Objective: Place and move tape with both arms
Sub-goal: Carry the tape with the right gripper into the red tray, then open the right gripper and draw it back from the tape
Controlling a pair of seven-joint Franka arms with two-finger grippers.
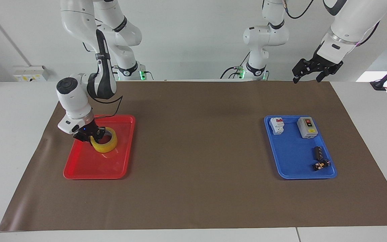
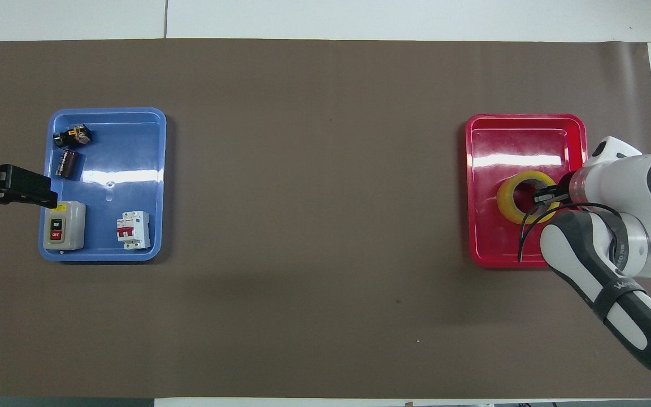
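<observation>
The yellow tape roll [image 1: 109,145] lies about level, low in the red tray [image 1: 92,171], in the half nearer to the robots. My right gripper [image 1: 91,134] is shut on the tape's rim, one finger inside the ring and one outside. In the overhead view the tape [image 2: 507,199] shows in the red tray [image 2: 492,141] with the right gripper [image 2: 546,198] at its edge. I cannot tell whether the roll rests on the tray floor. My left gripper [image 1: 309,72] waits open and empty, high in the air at the left arm's end of the table; it also shows in the overhead view [image 2: 26,189].
A blue tray [image 1: 291,168] at the left arm's end holds a grey switch box [image 1: 306,127], a white circuit breaker [image 1: 276,125] and two small dark parts [image 1: 319,158]. A brown mat [image 1: 197,151] covers the table. The lower parts of my two white arms stand at the table's robot edge.
</observation>
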